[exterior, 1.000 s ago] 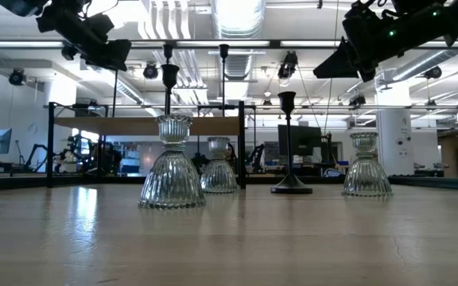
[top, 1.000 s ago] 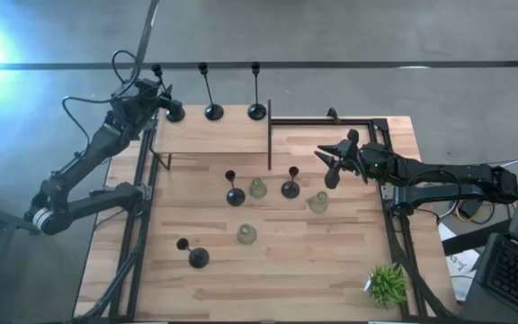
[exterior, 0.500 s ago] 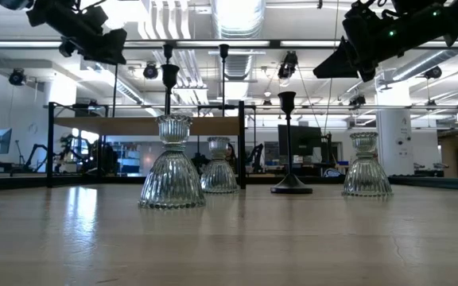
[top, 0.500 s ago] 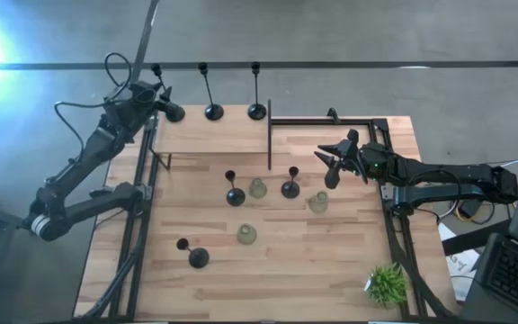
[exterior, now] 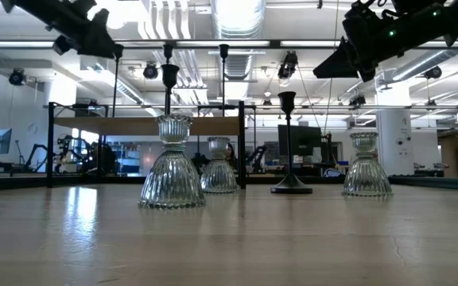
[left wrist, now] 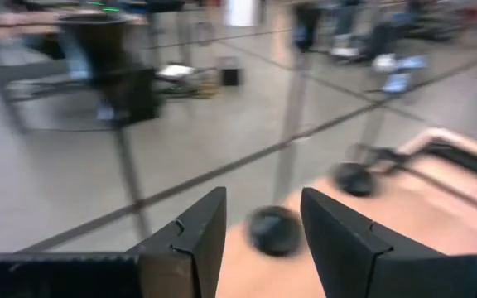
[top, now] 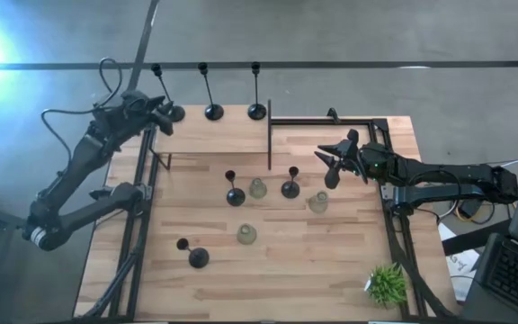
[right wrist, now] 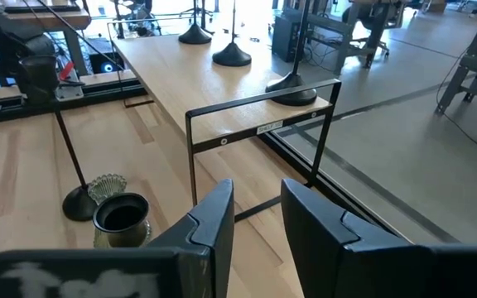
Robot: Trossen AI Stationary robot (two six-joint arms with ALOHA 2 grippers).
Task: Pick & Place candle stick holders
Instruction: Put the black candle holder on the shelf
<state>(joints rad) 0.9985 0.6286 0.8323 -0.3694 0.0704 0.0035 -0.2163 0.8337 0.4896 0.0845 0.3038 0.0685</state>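
L gripper (top: 162,115) up by far-left tall black holder (top: 174,112), jaws apart, empty. R gripper (top: 329,162) hovers right of table (top: 331,270) centre, narrow gap, empty.

Wooden table (top: 331,270) with candle stick holders (top: 246,234)

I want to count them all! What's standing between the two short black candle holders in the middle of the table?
A squat pale-green glass candle holder stands between the left short black holder and the right one, seen in the high view.
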